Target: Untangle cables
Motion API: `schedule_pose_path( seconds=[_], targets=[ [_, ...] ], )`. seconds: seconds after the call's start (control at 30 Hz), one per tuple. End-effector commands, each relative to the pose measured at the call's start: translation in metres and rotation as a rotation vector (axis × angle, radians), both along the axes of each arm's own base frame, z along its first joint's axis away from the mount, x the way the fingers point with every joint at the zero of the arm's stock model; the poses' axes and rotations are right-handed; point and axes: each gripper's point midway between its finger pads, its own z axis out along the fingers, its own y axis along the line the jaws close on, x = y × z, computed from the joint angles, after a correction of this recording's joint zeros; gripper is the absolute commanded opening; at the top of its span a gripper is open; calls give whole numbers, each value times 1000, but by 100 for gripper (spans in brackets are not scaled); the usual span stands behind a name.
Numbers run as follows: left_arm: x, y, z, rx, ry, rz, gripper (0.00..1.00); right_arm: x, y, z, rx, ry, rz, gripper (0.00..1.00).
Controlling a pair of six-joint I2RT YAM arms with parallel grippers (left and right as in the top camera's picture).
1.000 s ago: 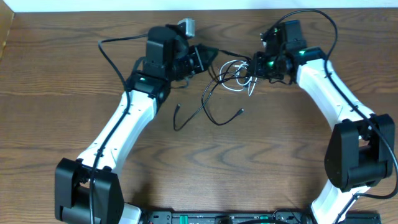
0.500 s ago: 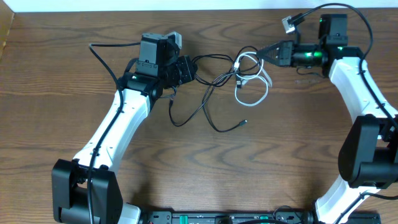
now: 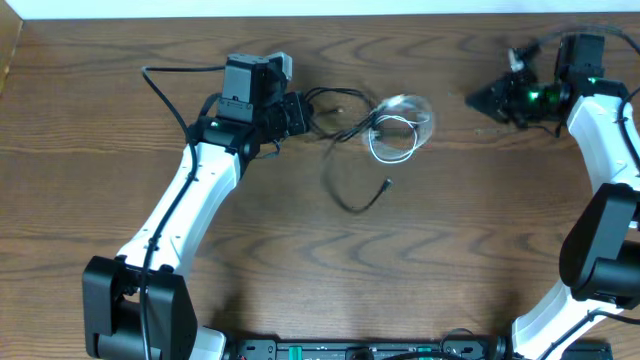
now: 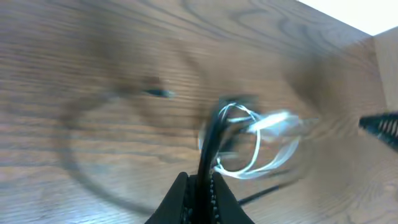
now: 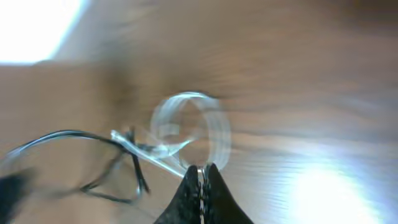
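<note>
Free room is left on the bare table (image 3: 420, 260) between the left arm (image 3: 190, 215) and right arm (image 3: 605, 130). Farther back, passage is blocked by the black cable (image 3: 350, 207) and the white cable (image 3: 376, 145).

Brown wood-grain table (image 3: 440, 250), with a sheen — the white cable (image 4: 270, 120) glossy plastic, the black cable (image 4: 208, 146) duller.
</note>
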Motion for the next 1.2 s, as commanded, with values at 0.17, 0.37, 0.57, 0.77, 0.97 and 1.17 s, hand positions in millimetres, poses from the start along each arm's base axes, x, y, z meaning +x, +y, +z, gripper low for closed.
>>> schedule_pose_path(
  seconds=[0.17,0.37,0.57,0.77,0.97,1.17],
  targets=[
    [16,39,18,20,-60,82,7,-38,-118,-36,-651,253,-328,1],
    [11,26,25,-47,-60,16,7,-14,-33,-20,-345,10,76,10],
    [-2,-18,67,-270,-160,-238,7,-4,67,27,-43,-307,404,49],
    [-22,-46,122,-437,-348,-504,7,-3,124,40,-25,-435,546,68],
    [-21,-47,129,-486,-317,-485,7,-1,163,50,-35,-535,624,76],
    [-24,-50,143,-528,-339,-515,7,7,168,33,-194,-496,574,75]
  ],
)
